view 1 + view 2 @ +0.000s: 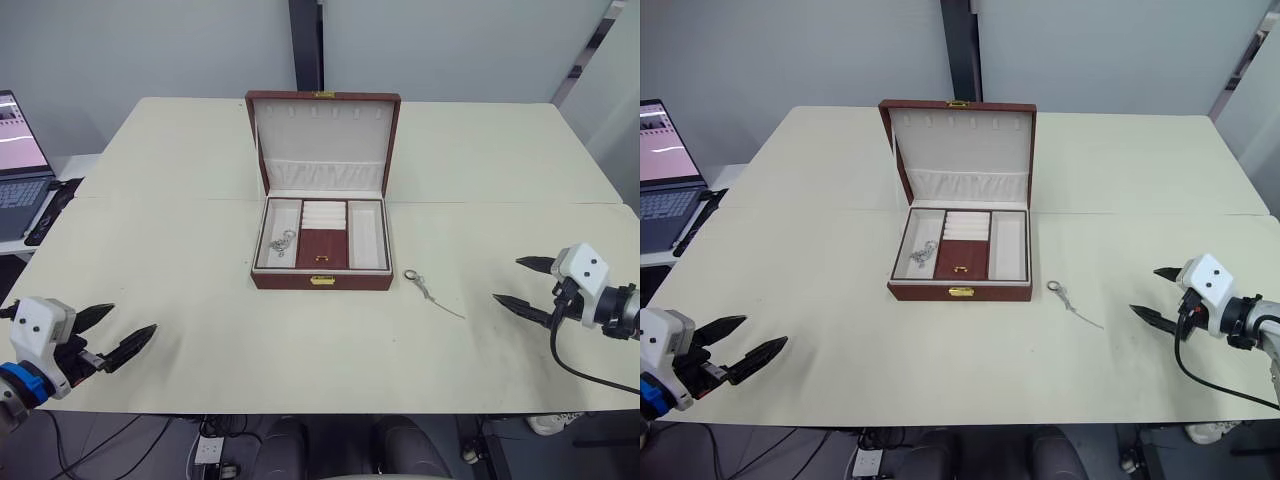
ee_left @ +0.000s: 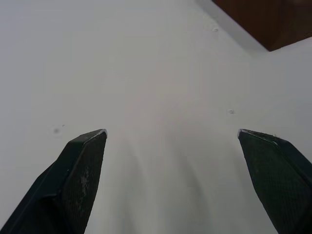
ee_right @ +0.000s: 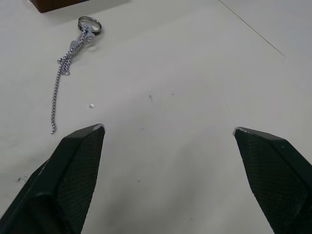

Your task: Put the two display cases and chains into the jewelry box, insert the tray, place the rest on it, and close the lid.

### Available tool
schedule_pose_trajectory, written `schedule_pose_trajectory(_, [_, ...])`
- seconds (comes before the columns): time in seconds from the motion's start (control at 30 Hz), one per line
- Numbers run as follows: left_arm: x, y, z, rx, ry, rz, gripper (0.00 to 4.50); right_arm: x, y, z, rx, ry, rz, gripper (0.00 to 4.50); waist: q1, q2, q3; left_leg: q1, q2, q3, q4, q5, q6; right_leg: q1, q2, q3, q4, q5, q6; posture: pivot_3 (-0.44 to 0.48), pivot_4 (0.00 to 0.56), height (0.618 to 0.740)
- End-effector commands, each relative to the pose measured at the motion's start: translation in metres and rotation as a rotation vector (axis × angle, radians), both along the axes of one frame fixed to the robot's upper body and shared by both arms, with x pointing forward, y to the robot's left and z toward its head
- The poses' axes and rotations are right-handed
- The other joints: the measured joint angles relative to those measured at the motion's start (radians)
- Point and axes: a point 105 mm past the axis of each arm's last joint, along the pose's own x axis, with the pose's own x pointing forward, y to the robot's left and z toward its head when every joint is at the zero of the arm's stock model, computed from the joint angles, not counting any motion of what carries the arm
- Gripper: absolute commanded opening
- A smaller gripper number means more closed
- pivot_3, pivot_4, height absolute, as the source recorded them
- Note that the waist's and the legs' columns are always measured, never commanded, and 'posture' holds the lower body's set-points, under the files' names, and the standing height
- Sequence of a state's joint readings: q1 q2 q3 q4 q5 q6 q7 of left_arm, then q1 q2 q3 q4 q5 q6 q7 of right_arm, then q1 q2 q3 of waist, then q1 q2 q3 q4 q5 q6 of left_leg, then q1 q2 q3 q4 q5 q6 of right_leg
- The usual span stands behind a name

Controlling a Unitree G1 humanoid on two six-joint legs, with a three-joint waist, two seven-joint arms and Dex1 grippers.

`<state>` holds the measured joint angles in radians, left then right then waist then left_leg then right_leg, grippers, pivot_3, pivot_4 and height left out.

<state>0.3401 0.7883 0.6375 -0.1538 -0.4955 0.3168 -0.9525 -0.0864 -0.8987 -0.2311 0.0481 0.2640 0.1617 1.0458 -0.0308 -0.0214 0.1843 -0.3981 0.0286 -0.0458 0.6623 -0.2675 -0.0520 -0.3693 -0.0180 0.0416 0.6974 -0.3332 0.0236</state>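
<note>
Plain jewelry box (image 1: 321, 281) (lid (image 1: 324, 140) up), chain (image 1: 432, 293) beside.

head eyes overlook the table (image 1: 200, 330); wrist cameras skim it closely.

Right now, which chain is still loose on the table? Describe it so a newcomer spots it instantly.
Find the open jewelry box mid-table. Just off its front corner on the robot's right lies a thin silver chain with a ring at one end. Another chain sits inside the tray's left compartment; this one lies on bare tabletop.

Tabletop (image 1: 200, 330) bare lower left and right; only jewelry box (image 1: 321, 280) centre frame, chain (image 1: 430, 291) beside it.
</note>
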Motion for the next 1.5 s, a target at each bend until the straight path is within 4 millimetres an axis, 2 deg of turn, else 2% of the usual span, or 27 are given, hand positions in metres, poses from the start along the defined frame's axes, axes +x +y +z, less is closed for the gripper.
schedule_pose_trajectory(0.03, [0.004,-0.028,0.025,0.028,-0.048,-0.148,4.46,-0.001,0.008,0.014,-0.013,-0.032,0.058,4.5,0.001,0.0,0.0,0.0,0.0,0.0,0.0,0.0,0.0,0.0,0.0,0.0,0.0,0.0,0.0,0.0,0.15,0.74])
schedule_pose_trajectory(0.2, [0.005,-0.079,0.038,0.007,-0.055,-0.375,4.46,-0.012,0.027,0.018,0.005,-0.007,0.129,4.5,0.001,0.0,0.0,0.0,0.0,0.0,0.0,0.0,0.0,0.0,0.0,0.0,0.0,0.0,0.0,0.0,0.15,0.74])
schedule_pose_trajectory(0.33, [-0.006,-0.131,0.048,-0.043,-0.062,-0.647,4.46,-0.027,0.052,0.013,0.043,0.033,0.185,4.5,0.003,0.0,0.0,0.0,0.0,0.0,0.0,0.0,0.0,0.0,0.0,0.0,0.0,0.0,0.0,0.0,0.15,0.74])
schedule_pose_trajectory(0.43, [-0.008,-0.152,0.055,-0.056,-0.078,-0.758,4.46,-0.035,0.068,0.008,0.074,0.041,0.194,4.5,0.002,0.0,0.0,0.0,0.0,-0.001,0.0,0.0,0.0,0.001,0.001,0.0,0.0,0.0,0.0,0.0,0.15,0.74])
schedule_pose_trajectory(0.53, [-0.011,-0.163,0.057,-0.046,-0.076,-0.821,4.46,-0.039,0.081,0.001,0.078,0.055,0.182,4.5,0.0,0.001,0.0,0.0,0.0,-0.001,0.0,0.0,0.0,0.001,0.002,0.0,0.0,0.0,0.0,0.0,0.15,0.74])
schedule_pose_trajectory(0.63, [-0.009,-0.164,0.054,-0.021,-0.072,-0.839,4.46,-0.035,0.091,-0.004,0.093,0.053,0.144,4.5,-0.002,0.001,0.0,0.001,0.001,0.0,0.0,0.0,0.0,0.0,0.005,0.001,0.0,0.0,0.0,0.0,0.15,0.74])
schedule_pose_trajectory(0.8, [-0.011,-0.172,0.06,-0.038,-0.095,-0.876,4.46,-0.013,0.099,-0.014,0.104,0.035,0.026,4.5,0.0,0.001,0.0,0.0,0.0,0.0,0.0,0.0,0.0,0.0,0.007,0.001,0.0,0.0,0.0,0.0,0.15,0.74])
schedule_pose_trajectory(1.07, [-0.008,-0.183,0.071,-0.06,-0.141,-0.903,4.46,0.012,0.109,-0.032,0.114,0.053,-0.072,4.5,0.0,0.001,0.0,0.0,0.0,-0.001,0.0,0.0,0.0,0.0,0.007,0.001,0.0,0.0,0.0,0.0,0.15,0.74])
schedule_pose_trajectory(1.13, [-0.008,-0.185,0.072,-0.065,-0.145,-0.908,4.5,0.018,0.115,-0.035,0.157,0.07,-0.105,4.09,0.0,0.001,0.0,0.0,0.001,-0.001,0.0,0.0,0.0,0.0,0.007,0.001,0.0,0.0,0.0,0.0,0.15,0.74])
schedule_pose_trajectory(1.23, [-0.007,-0.186,0.071,-0.067,-0.144,-0.906,4.5,0.019,0.121,-0.036,0.157,0.078,-0.103,3.2,0.0,0.001,0.0,0.0,0.001,0.0,0.0,0.0,0.0,-0.001,0.008,0.002,0.0,0.0,0.0,0.0,0.15,0.74])
schedule_pose_trajectory(1.33, [-0.007,-0.186,0.071,-0.069,-0.143,-0.902,4.5,0.019,0.121,-0.037,0.149,0.082,-0.119,2.19,0.0,0.001,0.0,0.0,0.001,-0.001,0.0,0.0,0.0,-0.001,0.008,0.001,0.0,0.0,0.0,0.0,0.15,0.74])
schedule_pose_trajectory(1.5, [-0.007,-0.186,0.07,-0.073,-0.14,-0.893,4.5,0.016,0.119,-0.033,0.145,0.084,-0.12,0.87,0.0,0.001,0.0,0.0,0.001,-0.001,0.0,0.0,0.0,0.0,0.008,0.001,0.0,0.0,0.0,0.0,0.15,0.74])
